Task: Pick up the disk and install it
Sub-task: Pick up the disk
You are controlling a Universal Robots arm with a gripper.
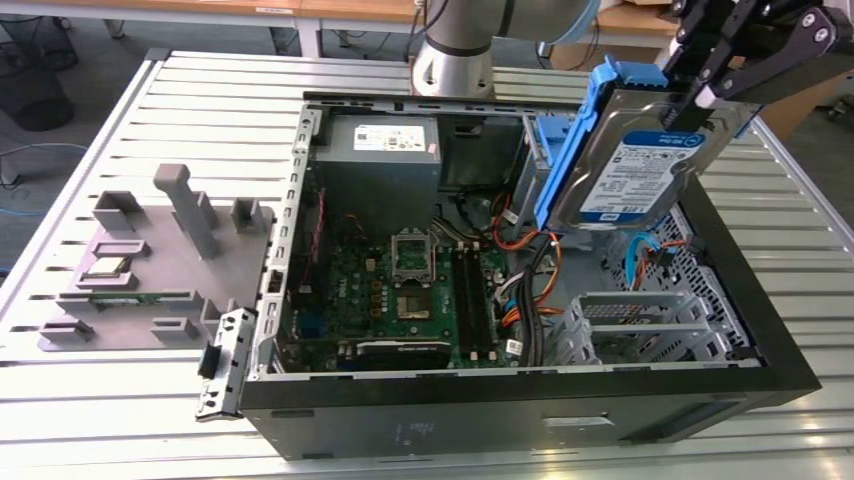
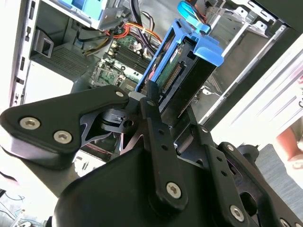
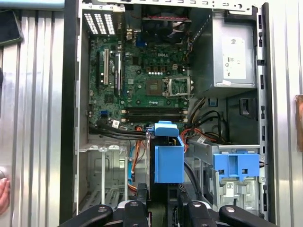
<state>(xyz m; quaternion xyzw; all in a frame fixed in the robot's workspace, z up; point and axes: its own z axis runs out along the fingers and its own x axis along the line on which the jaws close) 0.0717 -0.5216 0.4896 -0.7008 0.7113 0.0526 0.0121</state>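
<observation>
Above the open computer case (image 1: 534, 415), the gripper (image 1: 694, 100) is clamping the disk (image 1: 634, 165) by its upper end, with its fingers (image 2: 152, 111) pinching the drive between them. The disk is hanging nearly upright, its label facing the exterior view, with its lower end reaching down toward the case's orange cables (image 1: 514, 235).
</observation>
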